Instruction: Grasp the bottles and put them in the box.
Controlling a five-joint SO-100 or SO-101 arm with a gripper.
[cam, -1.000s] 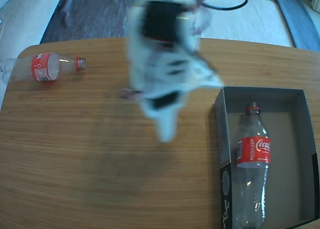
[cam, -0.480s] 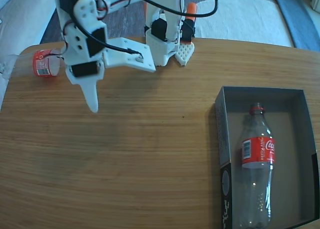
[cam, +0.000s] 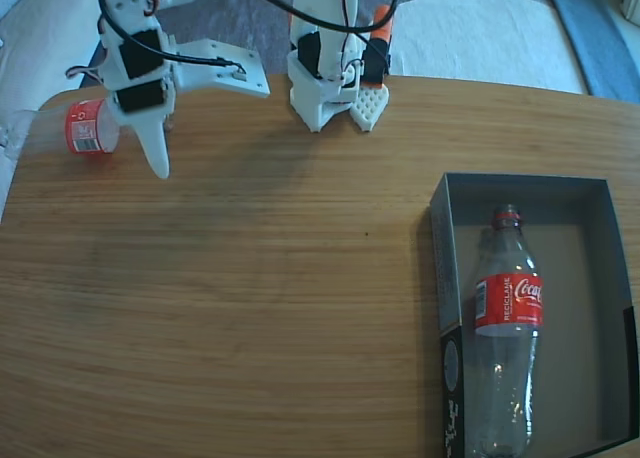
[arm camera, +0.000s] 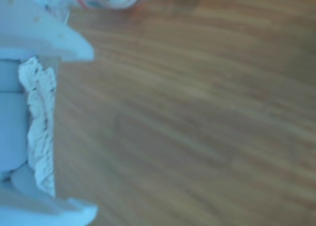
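Red-labelled, one bottle (cam: 505, 328) already lies inside the box (cam: 447, 268); the other bottle (cam: 80, 128) lies on the counter (cam: 250, 308) far from the box. The fingers (cam: 150, 143) have swung away from the box to just beside that bottle, apparently spread, gripping nothing
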